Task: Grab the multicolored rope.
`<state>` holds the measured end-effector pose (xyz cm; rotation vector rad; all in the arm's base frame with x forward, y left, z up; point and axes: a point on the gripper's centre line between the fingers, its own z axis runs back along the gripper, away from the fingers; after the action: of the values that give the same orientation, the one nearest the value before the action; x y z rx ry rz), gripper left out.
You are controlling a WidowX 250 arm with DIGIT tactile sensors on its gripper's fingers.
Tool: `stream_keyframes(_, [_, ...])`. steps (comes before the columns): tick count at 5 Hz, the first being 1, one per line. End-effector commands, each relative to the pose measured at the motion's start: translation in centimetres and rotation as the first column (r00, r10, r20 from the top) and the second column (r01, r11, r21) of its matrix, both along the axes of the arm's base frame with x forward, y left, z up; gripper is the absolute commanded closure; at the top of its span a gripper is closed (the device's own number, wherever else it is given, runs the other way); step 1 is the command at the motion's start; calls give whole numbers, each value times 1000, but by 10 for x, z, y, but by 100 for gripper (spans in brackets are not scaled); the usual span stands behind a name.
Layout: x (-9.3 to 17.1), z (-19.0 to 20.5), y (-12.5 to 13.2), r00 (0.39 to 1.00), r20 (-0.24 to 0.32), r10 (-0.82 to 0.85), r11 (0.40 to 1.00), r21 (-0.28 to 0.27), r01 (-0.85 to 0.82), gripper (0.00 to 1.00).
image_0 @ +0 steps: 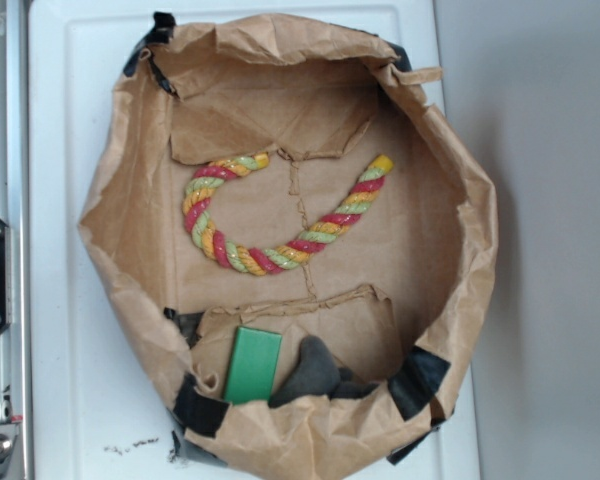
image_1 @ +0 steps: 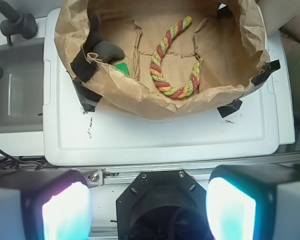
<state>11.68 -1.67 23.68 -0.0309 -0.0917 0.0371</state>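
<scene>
My end effector (image_1: 150,210) hangs back from the white tabletop (image_1: 160,135), short of the brown paper bin (image_1: 140,102), with both glowing fingers (image_1: 65,212) spread wide and holding nothing. Only the wrist view shows it, along with a sink (image_1: 15,90) at the left; the exterior view looks straight down into the bin. The multicolored rope (image_0: 270,225) lies on the bin floor, curled in a U. In the exterior view its yellow ends point up and its bend sits low. A green block (image_0: 253,365) and a dark grey lump (image_0: 308,372) rest by the lower wall, apart from the rope.
</scene>
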Motion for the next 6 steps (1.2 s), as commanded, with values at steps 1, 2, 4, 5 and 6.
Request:
stream_keyframes(1, [0,0,0,1000,0,0,1000,0,0,0])
stream_keyframes(2, [35,0,-7,998,62,-15,999,-46,18,0])
stream_keyframes(4, [115,-10,8,998,44,47,995,-86,-43,0])
stream_keyframes(5, [115,-10,8,998,44,47,995,-86,-43,0])
stream_keyframes(6, [115,-10,8,998,44,47,995,-86,-43,0])
